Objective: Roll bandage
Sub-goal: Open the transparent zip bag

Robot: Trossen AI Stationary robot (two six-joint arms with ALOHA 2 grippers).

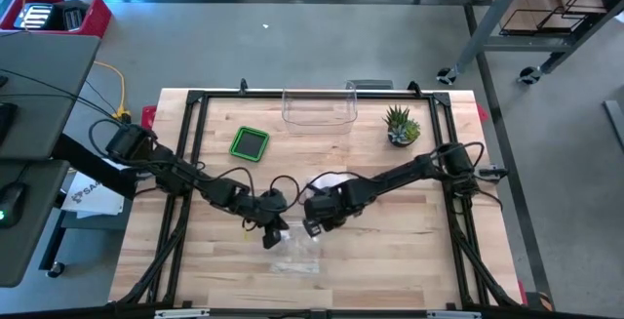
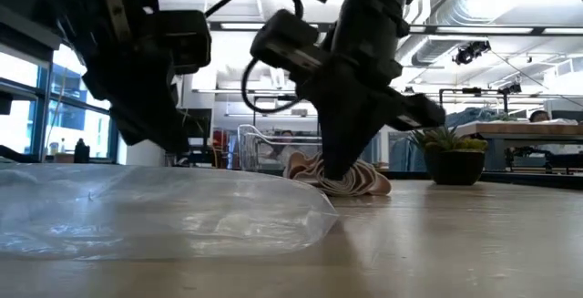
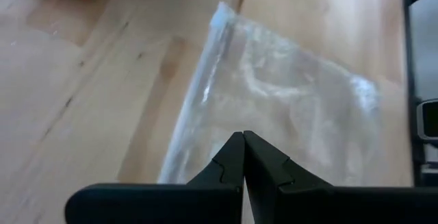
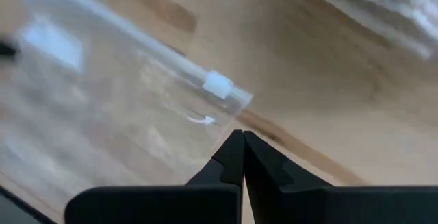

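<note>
Both grippers, left gripper (image 3: 243, 136) and right gripper (image 4: 243, 135), pinched closed on nothing just above the clear bag (image 3: 274, 101); bandage (image 2: 339, 179) beyond them; closed tips could just shove that slippery bag across the desk (image 1: 390, 270).

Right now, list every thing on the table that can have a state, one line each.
Left claw: shut, holding nothing, over the plastic bag.
Right claw: shut, holding nothing, at the bag's zipper edge.
Plastic bag: lying flat on the table, clear, seemingly empty.
Bandage: loosely rolled, lying behind the bag.
Clear bin: upright, open-topped.
Potted plant: upright.
Green container: flat on the table.
</note>
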